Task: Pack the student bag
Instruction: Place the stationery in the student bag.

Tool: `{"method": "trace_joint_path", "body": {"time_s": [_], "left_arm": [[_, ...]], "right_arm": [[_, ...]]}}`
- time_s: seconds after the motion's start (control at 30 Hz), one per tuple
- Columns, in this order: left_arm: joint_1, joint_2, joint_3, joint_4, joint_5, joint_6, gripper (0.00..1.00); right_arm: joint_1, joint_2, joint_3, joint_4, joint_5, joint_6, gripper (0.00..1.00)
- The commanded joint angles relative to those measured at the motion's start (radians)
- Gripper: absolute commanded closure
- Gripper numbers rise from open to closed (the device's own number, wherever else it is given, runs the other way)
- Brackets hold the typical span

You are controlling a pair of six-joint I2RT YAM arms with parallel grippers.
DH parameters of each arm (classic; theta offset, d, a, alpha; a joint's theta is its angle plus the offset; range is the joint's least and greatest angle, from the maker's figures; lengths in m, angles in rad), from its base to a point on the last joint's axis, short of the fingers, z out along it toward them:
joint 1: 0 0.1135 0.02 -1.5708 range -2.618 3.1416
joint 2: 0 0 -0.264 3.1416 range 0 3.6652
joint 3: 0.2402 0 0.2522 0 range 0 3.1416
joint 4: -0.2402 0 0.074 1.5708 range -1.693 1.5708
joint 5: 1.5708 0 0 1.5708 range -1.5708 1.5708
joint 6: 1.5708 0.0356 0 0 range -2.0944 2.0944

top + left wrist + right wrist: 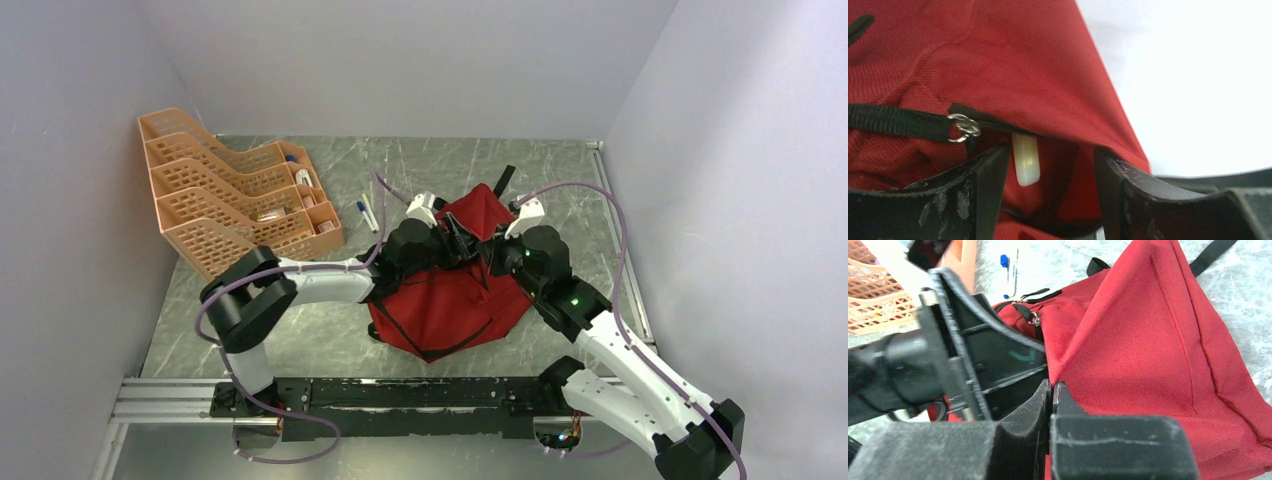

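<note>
Two arms meet over the student bag (445,305), which lies mid-table (330,345), slumped, its upper panel drawn up into a red peak.

Right gripper (1052,390): jaws pressed together, tips at a fold of the red cloth. It reads as a thin pinch holding the flap up (cloth between the pads not plainly visible).

Left gripper (1050,162): jaws apart, at the bag's mouth just under the black zipper tape and its steel ring (964,127). A small white piece (1026,160), eraser-like but not identifiable, sits between the jaws, nearer the one on the view's left. It seems to touch neither.

Orange tray rack (200,200) at rear left, with pens (367,212) on the table beside it, apart from the bag.

Step in hand, as I judge it: releasing the white piece into the opening.

To do it well:
- Keep the right pinch steady and high so the mouth stays gaping.
- Let the piece fall inside the zipper line, not onto the outer cloth.
- Draw the left arm straight back, clear of the ring and tape.
- Risk: the flap sags, the mouth closes, and the piece slides off.
</note>
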Motion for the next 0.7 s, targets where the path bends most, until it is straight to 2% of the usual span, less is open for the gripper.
{"method": "trace_joint_path", "body": {"time_s": [0.0,0.23,0.33,0.47,0.67], "left_arm": [[0.007,-0.123,-0.031,-0.087,0.076,0.077,0.34],[0.006,-0.254,-0.142,-0.205,0.162,0.172,0.35],[0.006,-0.342,-0.196,-0.273,0.135,0.256,0.38],[0.007,-0.495,-0.23,-0.532,-0.017,0.338,0.38],[0.025,-0.748,-0.294,-0.855,-0.323,0.324,0.37]], "right_arm": [[0.012,-0.017,-0.015,0.039,0.028,-0.008,1.0],[0.013,-0.018,-0.034,0.069,0.088,-0.009,1.0],[0.013,-0.013,-0.043,0.082,0.101,-0.012,1.0],[0.012,-0.006,-0.059,0.096,0.094,-0.006,1.0],[0.013,0.006,-0.099,0.13,0.075,0.012,1.0]]}}
